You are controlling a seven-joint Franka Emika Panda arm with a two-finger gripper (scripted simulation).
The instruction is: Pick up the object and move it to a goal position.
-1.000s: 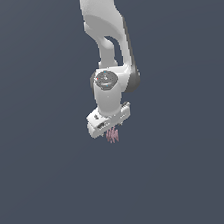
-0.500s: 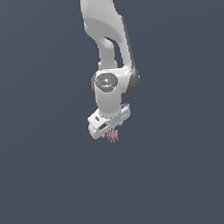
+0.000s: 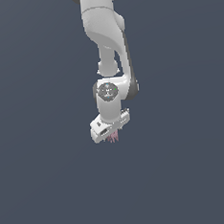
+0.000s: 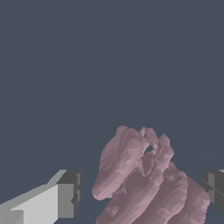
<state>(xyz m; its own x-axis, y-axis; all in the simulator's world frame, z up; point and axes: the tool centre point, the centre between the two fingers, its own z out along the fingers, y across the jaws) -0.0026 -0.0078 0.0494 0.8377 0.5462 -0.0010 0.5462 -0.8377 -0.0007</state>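
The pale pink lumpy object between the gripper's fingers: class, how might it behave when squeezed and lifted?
The pale pink lumpy object has rounded, ridged lobes, so flat finger pads may touch only at points; it could twist. It looks tiny beneath the white gripper, so it is probably light. With gaps showing on both sides, it may shift as the fingers close.

The arm (image 3: 104,33) is white with a grey joint disc. The gripper (image 4: 142,192) has white fingers with dark grey pads (image 4: 69,194). The object (image 4: 146,179) is pale dusty pink.
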